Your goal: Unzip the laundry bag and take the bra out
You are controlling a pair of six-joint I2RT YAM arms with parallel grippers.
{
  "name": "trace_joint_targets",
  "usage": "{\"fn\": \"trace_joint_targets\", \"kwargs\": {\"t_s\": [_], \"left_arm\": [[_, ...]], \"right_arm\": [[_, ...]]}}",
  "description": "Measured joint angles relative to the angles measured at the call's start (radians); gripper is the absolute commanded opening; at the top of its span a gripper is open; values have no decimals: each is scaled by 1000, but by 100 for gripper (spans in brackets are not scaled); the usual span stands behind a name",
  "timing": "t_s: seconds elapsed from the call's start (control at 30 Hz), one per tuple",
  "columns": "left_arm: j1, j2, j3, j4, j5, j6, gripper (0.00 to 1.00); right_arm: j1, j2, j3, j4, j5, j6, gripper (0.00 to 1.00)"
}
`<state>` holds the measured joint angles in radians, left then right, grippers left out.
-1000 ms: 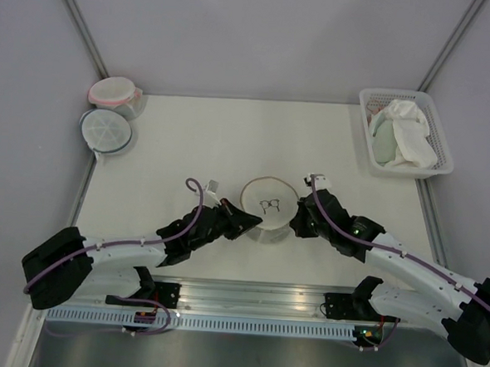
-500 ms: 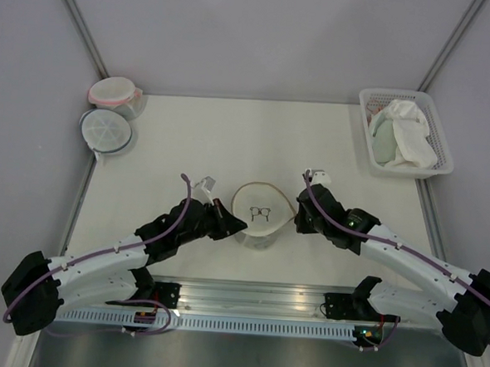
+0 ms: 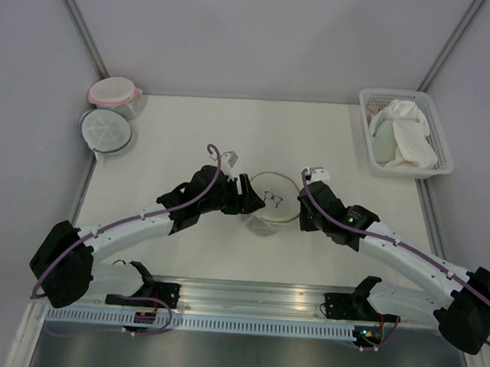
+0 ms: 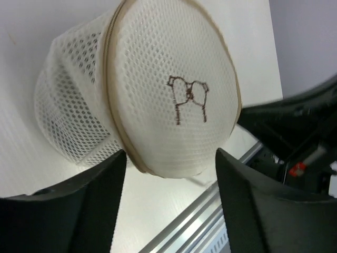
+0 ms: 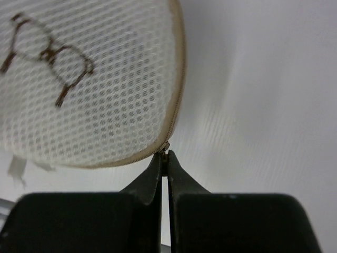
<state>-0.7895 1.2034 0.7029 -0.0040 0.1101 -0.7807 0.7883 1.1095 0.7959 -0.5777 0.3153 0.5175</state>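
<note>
A: Quick pass. Where's the laundry bag (image 3: 269, 203)?

B: On the table (image 3: 231, 133), middle, toward the near edge, right between the two grippers. It is tilted: the top face with the little drawing turns toward the left arm's camera, and the mesh side wall shows under it.

A: Left gripper (image 4: 171, 158)?

B: Fingers (image 4: 100, 200) spread wide, one on each side of the bag's lower rim. Touching the mesh or just beside it, I can't tell from this angle.

A: Right gripper (image 5: 165, 158)?

B: Fingertips pressed together, pinched on the zip pull (image 5: 165, 146) where it sits on the tan rim. From above, that gripper is at the bag's right edge.

A: Zip (image 5: 179, 95) open?

B: Along the stretch the right wrist view shows, the tan rim runs closed (the rest of the rim is out of that view).

A: The bra?

B: Can't make it out through the mesh.

A: Anything else?

B: Pink-rimmed tub (image 3: 113, 92) and blue-grey-rimmed tub (image 3: 105, 130) side by side at the far left corner, well apart from the bag. White basket (image 3: 436, 166) at the far right, holding a white cloth (image 3: 408, 127) and a pale green cloth (image 3: 384, 142).
</note>
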Motion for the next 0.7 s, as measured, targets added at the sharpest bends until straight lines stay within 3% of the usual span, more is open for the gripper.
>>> {"fn": "trace_joint_targets", "kwargs": {"t_s": [0.17, 0.33, 0.53, 0.7], "left_arm": [[50, 137, 76, 66, -2, 1, 98], [56, 131, 86, 76, 1, -98, 100], [-35, -161, -60, 69, -3, -251, 99], [-39, -401, -267, 60, -7, -431, 100]], "right_arm": [[-4, -35, -57, 30, -98, -13, 0], [-4, -35, -92, 74, -190, -13, 0], [-5, -36, -117, 208, -384, -13, 0], [-5, -34, -124, 316, -509, -12, 1]]}}
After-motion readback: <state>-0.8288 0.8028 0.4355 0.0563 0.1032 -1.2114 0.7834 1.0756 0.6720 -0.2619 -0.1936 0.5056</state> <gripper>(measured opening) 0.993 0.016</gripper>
